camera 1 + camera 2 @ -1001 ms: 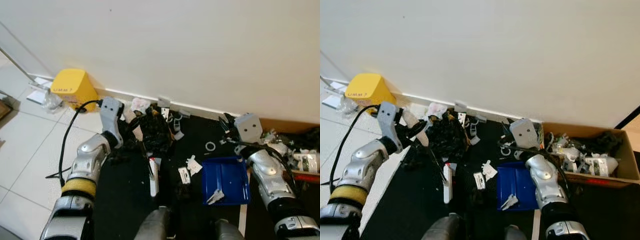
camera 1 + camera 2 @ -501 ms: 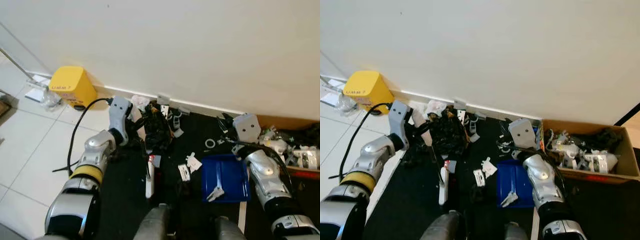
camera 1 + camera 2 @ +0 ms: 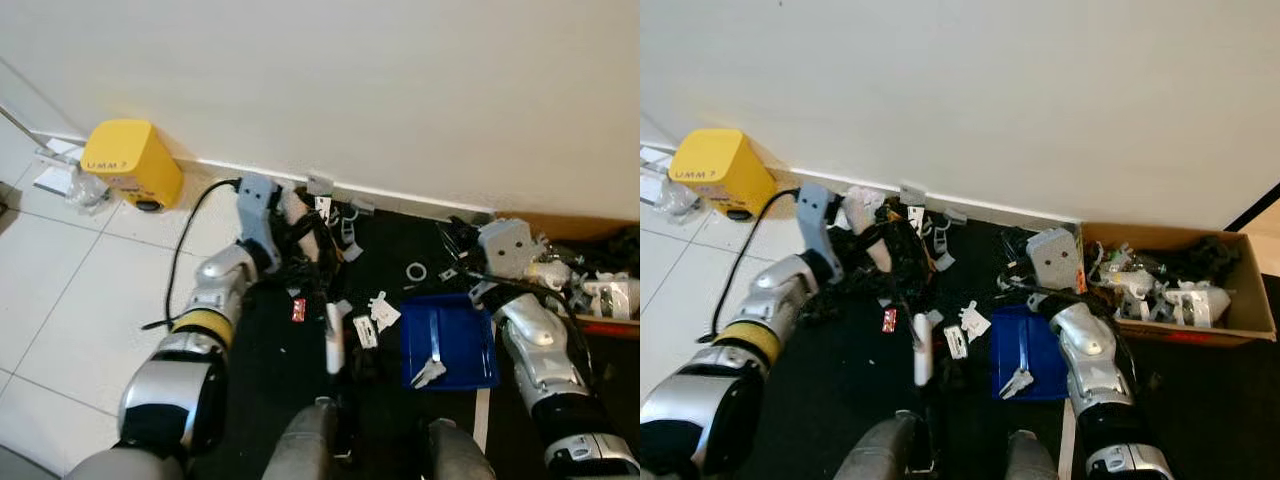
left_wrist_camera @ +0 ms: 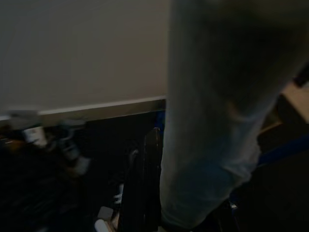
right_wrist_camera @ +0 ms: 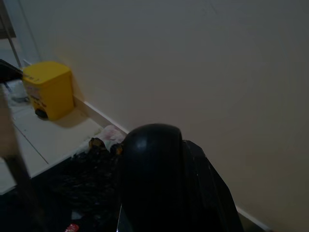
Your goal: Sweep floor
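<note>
Debris (image 3: 330, 240) lies heaped on the black mat (image 3: 270, 370) against the skirting board, a tangle of black scraps with white and grey bits, and more white pieces trail from it toward the blue dustpan (image 3: 448, 347). The left gripper (image 3: 285, 235) is buried at the heap's near-left edge, between it and the yellow bin (image 3: 128, 164); a pale, blurred handle fills much of the left wrist view, but whether the fingers are clamped on it cannot be told. The white head of the broom at the left gripper is between heap and dustpan. The right gripper (image 3: 462, 268) sits just beyond the dustpan's far-right corner, beside the cardboard box (image 3: 1230, 300); its finger spacing cannot be told.
</note>
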Motion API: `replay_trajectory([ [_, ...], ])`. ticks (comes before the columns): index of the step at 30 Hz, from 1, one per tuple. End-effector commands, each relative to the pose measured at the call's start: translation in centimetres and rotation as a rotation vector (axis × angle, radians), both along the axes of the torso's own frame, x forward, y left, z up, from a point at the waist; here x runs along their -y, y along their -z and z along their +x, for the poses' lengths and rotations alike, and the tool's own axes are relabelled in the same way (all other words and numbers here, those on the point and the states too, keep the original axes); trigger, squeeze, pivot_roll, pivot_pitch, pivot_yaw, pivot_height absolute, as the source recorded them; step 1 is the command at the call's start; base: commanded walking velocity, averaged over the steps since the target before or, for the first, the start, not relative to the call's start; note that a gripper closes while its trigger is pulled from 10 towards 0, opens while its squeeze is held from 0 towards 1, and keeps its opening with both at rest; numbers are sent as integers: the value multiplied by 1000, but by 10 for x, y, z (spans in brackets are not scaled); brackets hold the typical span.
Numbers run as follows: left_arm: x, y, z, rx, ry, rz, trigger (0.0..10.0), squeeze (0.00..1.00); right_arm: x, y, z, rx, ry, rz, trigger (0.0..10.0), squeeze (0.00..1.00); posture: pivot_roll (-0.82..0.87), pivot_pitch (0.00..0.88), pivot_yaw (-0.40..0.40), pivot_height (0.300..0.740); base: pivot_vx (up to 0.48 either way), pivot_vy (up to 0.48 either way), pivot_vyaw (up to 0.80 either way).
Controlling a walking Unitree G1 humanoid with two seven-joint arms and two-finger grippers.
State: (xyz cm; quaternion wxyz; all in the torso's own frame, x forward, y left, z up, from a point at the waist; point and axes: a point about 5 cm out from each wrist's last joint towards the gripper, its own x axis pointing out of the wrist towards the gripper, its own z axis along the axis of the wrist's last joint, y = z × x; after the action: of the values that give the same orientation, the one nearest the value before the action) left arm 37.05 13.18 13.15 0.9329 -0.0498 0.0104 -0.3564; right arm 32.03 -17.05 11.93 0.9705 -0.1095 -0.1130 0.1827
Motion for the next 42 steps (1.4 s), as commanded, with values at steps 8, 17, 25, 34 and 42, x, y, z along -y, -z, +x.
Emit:
replay_trajectory([
  [8,30,6,-4,-39,36,-140,10000,0,-18,35,-10,-208,-94,86,10000,0,37,312,151,740,0,0,0],
  [17,43,-22,2,50,54,-317,10000,0,-25,34,-8,-224,-119,145,10000,0,60,292,147,740,0,0,0],
  [25,39,-44,4,120,86,-434,10000,0,-25,36,-8,-231,-113,162,10000,0,84,277,146,740,0,0,0],
  [34,-23,-57,-9,234,84,-243,10000,0,-21,36,-10,-224,-92,164,10000,0,107,280,164,740,0,0,0],
  [42,-94,-70,-25,253,-18,-82,10000,0,-18,41,-13,-237,-86,161,10000,0,126,286,152,740,0,0,0],
])
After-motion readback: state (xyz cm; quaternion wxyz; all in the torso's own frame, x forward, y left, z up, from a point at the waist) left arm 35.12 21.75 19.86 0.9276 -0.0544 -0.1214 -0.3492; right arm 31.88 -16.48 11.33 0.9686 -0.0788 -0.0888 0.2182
